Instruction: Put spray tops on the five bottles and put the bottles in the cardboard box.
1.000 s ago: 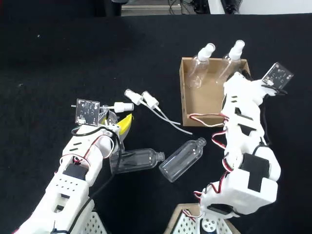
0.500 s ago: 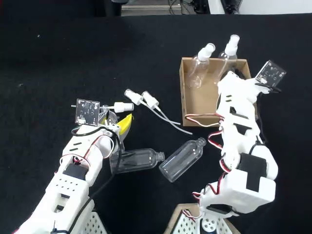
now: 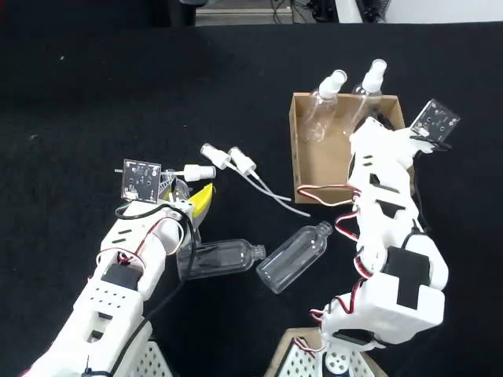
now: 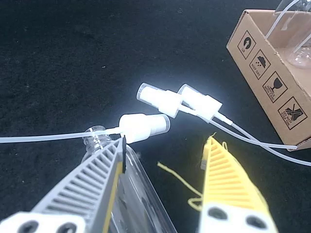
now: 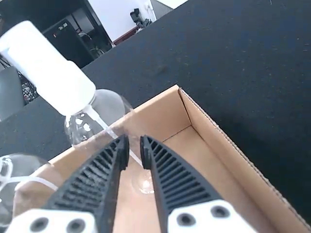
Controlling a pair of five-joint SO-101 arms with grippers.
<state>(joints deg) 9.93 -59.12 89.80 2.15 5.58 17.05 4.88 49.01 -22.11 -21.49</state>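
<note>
Black worktop (image 3: 94,86) spans the whole high view.

Right arm (image 3: 385,196) sits right of centre and stretches up over the cardboard box (image 3: 294,149). Left arm (image 3: 130,251) comes in from the lower left.

The box is upper right of centre, open side up. Capped bottle A (image 3: 321,114) and capped bottle B (image 3: 363,102) stand inside at its top edge, side by side, white spray heads above the rim.

Bare bottle C (image 3: 224,259) and bare bottle D (image 3: 295,255) lie on the worktop at lower centre, outside the box. C's neck points right and D's neck points upper right.

Bare bottle E (image 4: 97,138) lies along the grey finger of the left end effector (image 4: 165,141), mouth uncapped. I cannot tell whether the finger touches it.

The left end effector's jaws are wide apart, with black worktop between them. The right end effector (image 5: 132,141) is over the box, just beside bottle B. It is nearly closed, with a thin slit and nothing pinched.

Spray top 1 (image 4: 145,127) lies just past E's mouth, tube trailing to frame left. Spray top 2 (image 3: 214,155) and spray top 3 (image 3: 243,162) lie side by side at centre, left of the box.
</note>
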